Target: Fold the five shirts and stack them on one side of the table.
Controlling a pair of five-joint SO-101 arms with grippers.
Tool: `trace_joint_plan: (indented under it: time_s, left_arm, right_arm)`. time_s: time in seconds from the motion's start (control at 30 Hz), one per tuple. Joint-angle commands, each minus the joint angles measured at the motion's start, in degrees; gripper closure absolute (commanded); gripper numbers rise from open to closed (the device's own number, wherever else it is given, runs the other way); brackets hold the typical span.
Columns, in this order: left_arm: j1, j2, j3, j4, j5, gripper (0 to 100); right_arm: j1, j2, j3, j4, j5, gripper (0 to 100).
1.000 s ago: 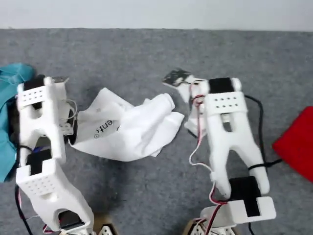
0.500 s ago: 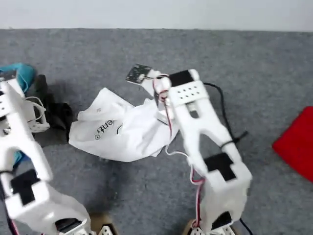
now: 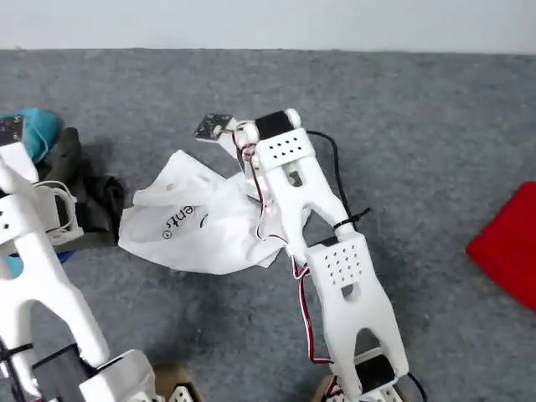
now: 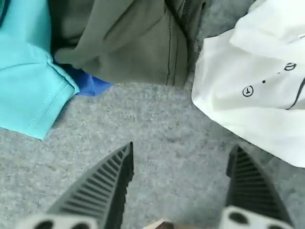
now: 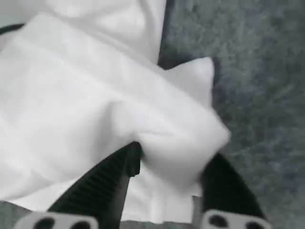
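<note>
Cloth fills the right gripper (image 5: pixel 174 160): its jaws stand partway closed on a bunched fold at the right side of the white shirt (image 3: pixel 197 222) (cloth touches both fingers). The shirt lies crumpled mid-table on the grey mat (image 3: pixel 419 109). Over bare mat the left gripper (image 4: pixel 182 151) hangs wide open and empty, between the white shirt's edge and a heap of olive shirt (image 4: pixel 138 43), teal shirt (image 4: pixel 26 90) and blue shirt (image 4: pixel 90 86). At the table's right edge lies the red shirt (image 3: pixel 509 243), well apart, with bare mat between.
</note>
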Motion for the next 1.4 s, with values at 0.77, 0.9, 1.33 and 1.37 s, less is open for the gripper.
trace_joint_plan:
  time_s: [0.77,0.9,1.33,1.37]
  left_arm:
    - [7.1,-0.5,0.0,1.6,-0.7,70]
    - [8.5,-0.5,0.0,1.6,-0.7,70]
    - [11.7,-1.0,2.2,1.8,-0.4,70]
    - [11.7,-1.1,3.0,1.8,-0.4,70]
  right_arm:
    - [-1.6,-85.8,93.1,1.3,5.5,94.2]
    - [1.1,-98.8,98.8,-0.5,0.4,71.3]
    - [1.5,-95.2,90.3,-10.2,-0.8,67.5]
    - [1.5,-92.0,91.4,-12.5,-1.2,67.5]
